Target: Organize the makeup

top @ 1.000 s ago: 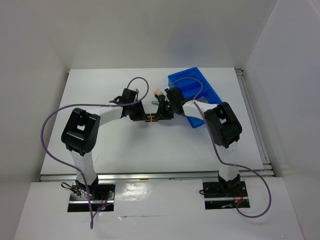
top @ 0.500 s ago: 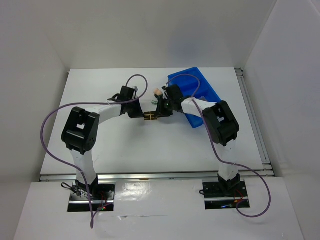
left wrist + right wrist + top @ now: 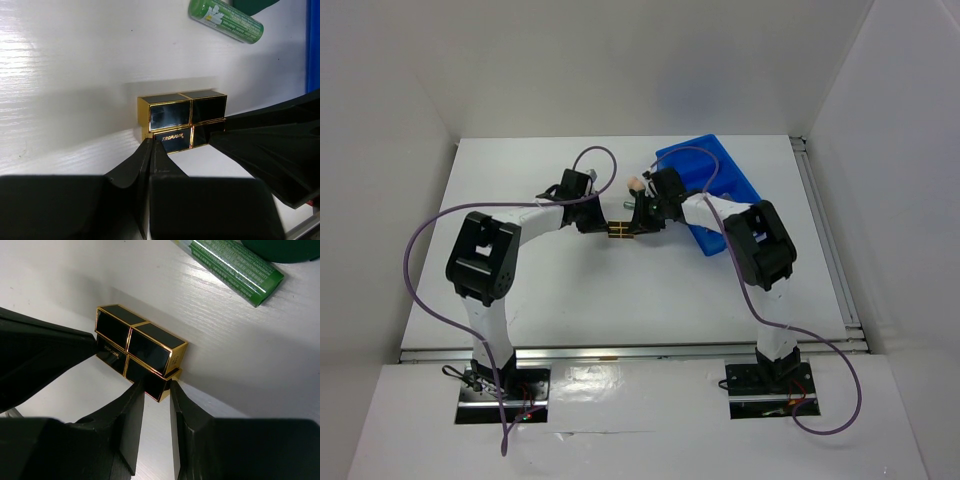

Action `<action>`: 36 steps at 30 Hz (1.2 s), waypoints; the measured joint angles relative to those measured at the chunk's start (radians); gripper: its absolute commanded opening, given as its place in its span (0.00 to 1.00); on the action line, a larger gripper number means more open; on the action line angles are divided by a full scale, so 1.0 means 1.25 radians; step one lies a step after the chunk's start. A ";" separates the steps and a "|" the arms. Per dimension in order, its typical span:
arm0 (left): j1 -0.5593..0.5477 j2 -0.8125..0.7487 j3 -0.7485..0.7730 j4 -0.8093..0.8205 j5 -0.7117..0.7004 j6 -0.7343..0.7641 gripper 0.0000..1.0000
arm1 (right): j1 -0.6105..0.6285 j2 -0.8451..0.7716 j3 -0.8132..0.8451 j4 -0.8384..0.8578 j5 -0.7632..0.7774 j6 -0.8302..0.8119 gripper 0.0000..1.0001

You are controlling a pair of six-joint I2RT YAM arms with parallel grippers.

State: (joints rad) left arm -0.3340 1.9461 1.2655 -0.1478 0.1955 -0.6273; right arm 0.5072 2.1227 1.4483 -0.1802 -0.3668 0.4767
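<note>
Light: bright, even and diffuse, from overhead. Top view: white table [image 3: 620, 290] and walls were nearly washed out; shadows under the arms soft and faint. Wrist views: a broad grey shadow lay on the table behind the lipstick tubes [image 3: 182, 120]; pale glare streaked the grain; gold edges glinted, black faces mirrored. Tubes were sharp; foreground fingers [image 3: 115, 440] dark, featureless; green tube [image 3: 225, 20] slightly soft.
</note>
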 measured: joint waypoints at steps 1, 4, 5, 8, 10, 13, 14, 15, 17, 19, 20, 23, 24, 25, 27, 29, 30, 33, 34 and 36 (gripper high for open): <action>0.000 0.000 -0.001 0.001 0.000 0.000 0.06 | 0.000 0.001 0.002 -0.001 -0.001 0.000 0.32; 0.000 0.000 -0.004 0.008 0.000 -0.001 0.06 | 0.000 0.002 0.004 -0.004 -0.002 0.000 0.32; 0.000 0.000 -0.004 0.009 0.000 -0.001 0.06 | 0.000 0.003 0.005 -0.004 -0.002 0.000 0.32; 0.000 -0.002 -0.007 0.014 -0.004 -0.001 0.06 | 0.000 0.003 0.005 -0.005 -0.002 0.000 0.32; 0.000 -0.007 -0.014 0.020 -0.007 -0.001 0.06 | 0.000 0.003 0.005 -0.005 -0.001 0.000 0.32; -0.001 -0.020 -0.032 0.030 -0.009 0.003 0.06 | 0.001 0.002 0.005 -0.005 0.004 -0.001 0.32; -0.002 -0.024 -0.038 0.030 -0.008 0.006 0.06 | 0.002 0.002 0.005 -0.008 0.009 -0.002 0.38; -0.004 -0.028 -0.043 0.030 -0.005 0.013 0.06 | 0.005 -0.001 0.005 -0.012 0.016 -0.005 0.42; -0.013 -0.036 -0.054 0.029 0.002 0.019 0.06 | 0.014 -0.003 0.005 -0.022 0.036 -0.012 0.56; -0.031 -0.047 -0.071 0.030 0.014 0.020 0.06 | 0.024 -0.006 0.005 -0.034 0.053 -0.016 0.69; -0.040 -0.054 -0.081 0.030 0.020 0.020 0.06 | 0.027 -0.013 0.005 -0.037 0.064 -0.023 0.72; -0.085 -0.067 -0.108 0.023 0.050 0.018 0.06 | 0.037 -0.027 0.005 -0.057 0.099 -0.030 0.79; -0.103 -0.070 -0.117 0.023 0.058 0.017 0.06 | 0.038 -0.031 0.005 -0.062 0.106 -0.030 0.79; -0.120 -0.070 -0.125 0.022 0.063 0.017 0.06 | 0.041 -0.037 0.003 -0.069 0.113 -0.028 0.79; -0.148 -0.079 -0.152 0.009 0.063 0.006 0.06 | 0.042 -0.056 -0.009 -0.098 0.142 -0.016 0.79; -0.163 -0.094 -0.172 -0.012 0.066 0.002 0.06 | 0.045 -0.084 -0.030 -0.103 0.161 -0.002 0.79; -0.170 -0.108 -0.180 -0.023 0.063 0.002 0.08 | 0.047 -0.098 -0.039 -0.104 0.169 0.005 0.79; -0.178 -0.167 -0.195 -0.067 0.045 0.002 0.11 | 0.053 -0.132 -0.055 -0.110 0.193 0.028 0.79; -0.178 -0.190 -0.195 -0.078 0.038 0.003 0.11 | 0.054 -0.137 -0.056 -0.111 0.199 0.035 0.79; -0.177 -0.226 -0.189 -0.095 0.022 0.010 0.12 | 0.055 -0.139 -0.058 -0.110 0.208 0.047 0.79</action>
State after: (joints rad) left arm -0.5549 1.6642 1.0298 -0.2665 0.2226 -0.6151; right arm 0.5758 1.9495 1.3754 -0.3183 -0.1062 0.5358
